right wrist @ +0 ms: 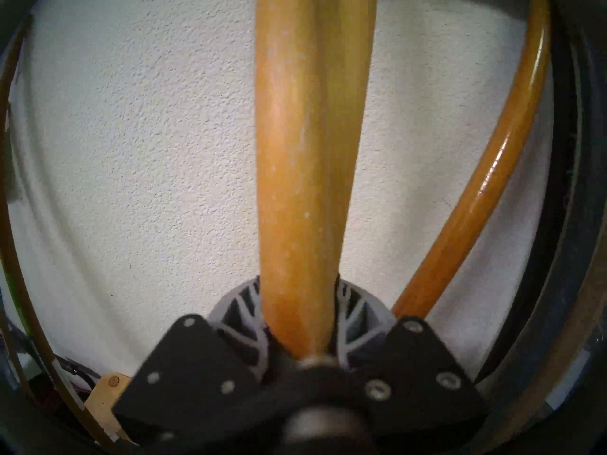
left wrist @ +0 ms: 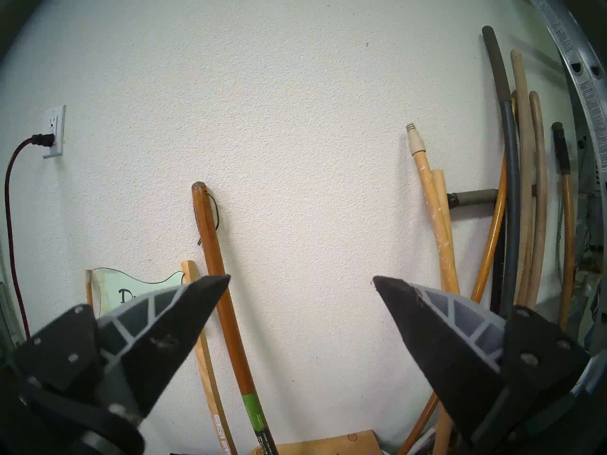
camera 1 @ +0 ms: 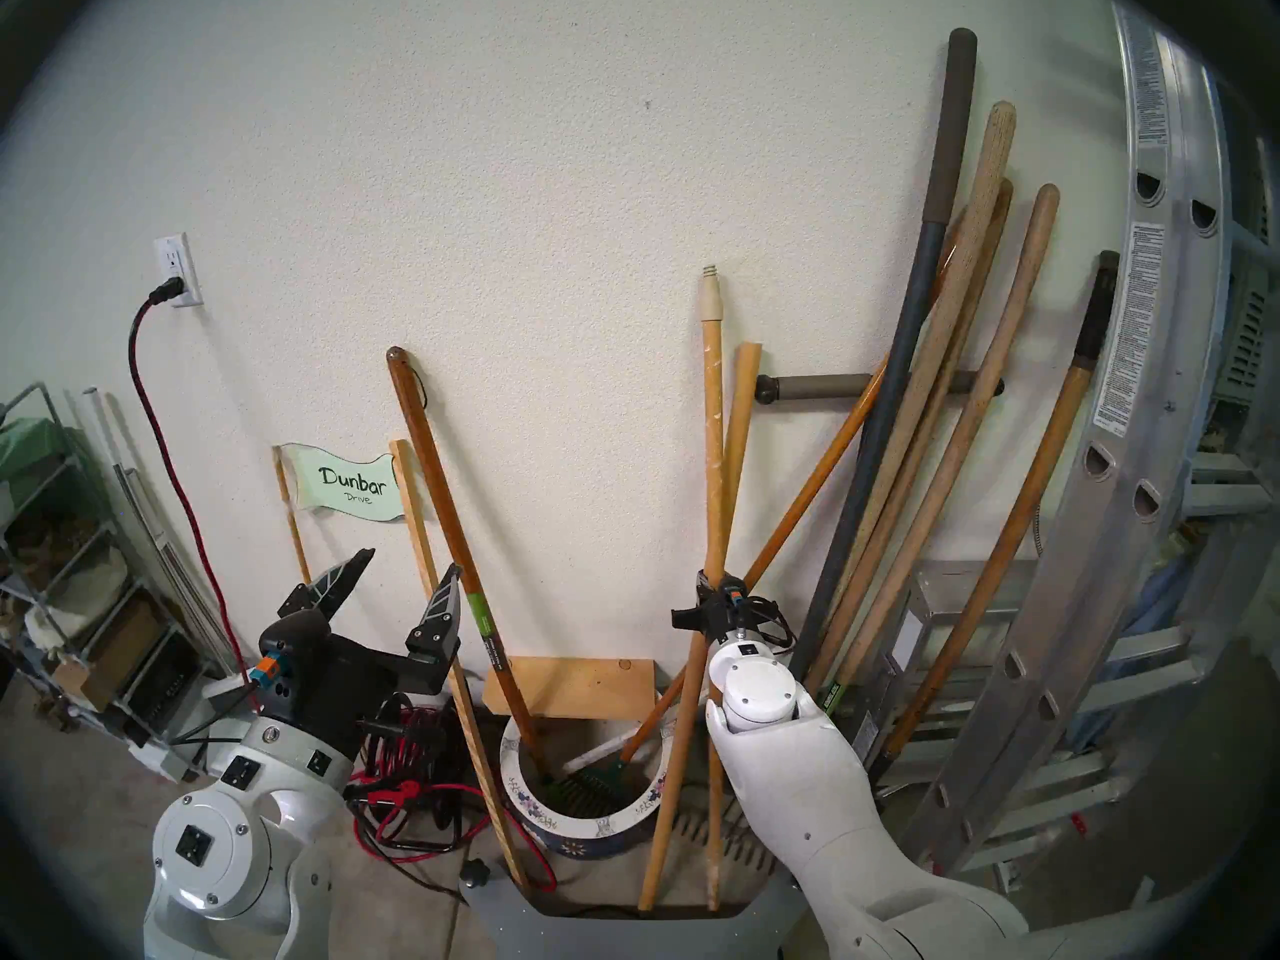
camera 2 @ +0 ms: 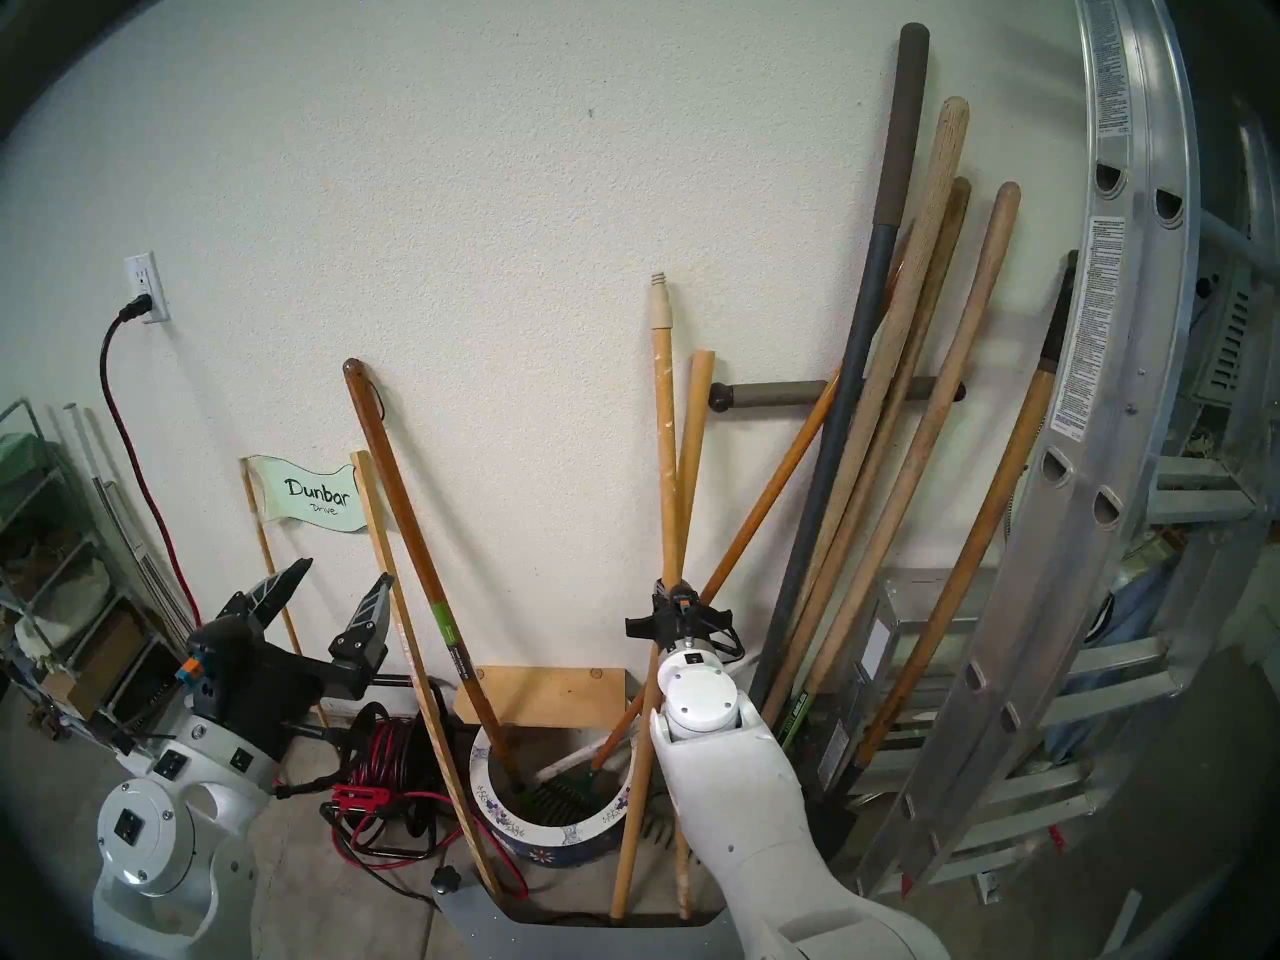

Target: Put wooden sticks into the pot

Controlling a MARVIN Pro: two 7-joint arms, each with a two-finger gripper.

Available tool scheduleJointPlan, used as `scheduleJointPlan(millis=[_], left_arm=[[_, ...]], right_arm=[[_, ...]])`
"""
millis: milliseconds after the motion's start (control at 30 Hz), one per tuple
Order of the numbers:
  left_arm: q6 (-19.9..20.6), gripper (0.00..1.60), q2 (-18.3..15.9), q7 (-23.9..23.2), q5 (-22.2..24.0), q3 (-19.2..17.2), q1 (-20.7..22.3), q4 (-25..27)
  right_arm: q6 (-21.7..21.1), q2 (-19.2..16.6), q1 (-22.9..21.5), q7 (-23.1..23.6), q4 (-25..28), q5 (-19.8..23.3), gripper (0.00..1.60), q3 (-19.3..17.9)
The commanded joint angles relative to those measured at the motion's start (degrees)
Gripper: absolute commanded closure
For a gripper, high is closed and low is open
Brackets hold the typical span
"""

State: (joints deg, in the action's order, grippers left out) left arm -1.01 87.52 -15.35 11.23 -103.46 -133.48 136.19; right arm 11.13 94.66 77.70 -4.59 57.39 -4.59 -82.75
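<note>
Two yellow-tan wooden sticks lean on the wall and cross each other, with their feet on the floor to the right of the pot. One is the white-speckled stick (camera 1: 712,418) with a cream threaded tip; the other is the plain stick (camera 1: 740,411). My right gripper (camera 1: 717,588) is shut at their crossing. In the right wrist view its fingers (right wrist: 243,316) clamp the speckled stick (right wrist: 289,149), and the plain stick (right wrist: 348,83) runs just behind it. The pot (camera 1: 575,823), with a white floral rim and a dark blue body, holds a brown handle and a green rake. My left gripper (camera 1: 405,577) is open and holds nothing.
A bundle of thick tool handles (camera 1: 956,383) and an aluminium ladder (camera 1: 1143,383) crowd the right. A thin wooden stake (camera 1: 443,647) and a red cord reel (camera 1: 409,751) sit left of the pot. A wooden board (camera 1: 575,685) stands behind the pot. Shelving (camera 1: 55,557) is at the far left.
</note>
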Motion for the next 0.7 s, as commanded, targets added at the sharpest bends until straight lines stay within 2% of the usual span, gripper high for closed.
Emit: scheduleJointPlan(millis=[0,333,667], left_arm=[[0.0,0.00,0.1,0.1,-0.1,0.0,-0.1,0.0],[0.0,0.00,0.0,0.1,0.0,0.0,-0.1,0.0],[0.0,0.00,0.0,0.1,0.1,0.0,-0.1,0.0]], right_arm=[[3.5,-1.1,3.3,3.0,6.3,3.4,1.60,-1.3],[3.2,-2.2,7.9,10.0,13.4,11.2,1.60,-2.0],[5.2,-2.6,9.2,15.8,18.2,15.8,1.60,-1.1]])
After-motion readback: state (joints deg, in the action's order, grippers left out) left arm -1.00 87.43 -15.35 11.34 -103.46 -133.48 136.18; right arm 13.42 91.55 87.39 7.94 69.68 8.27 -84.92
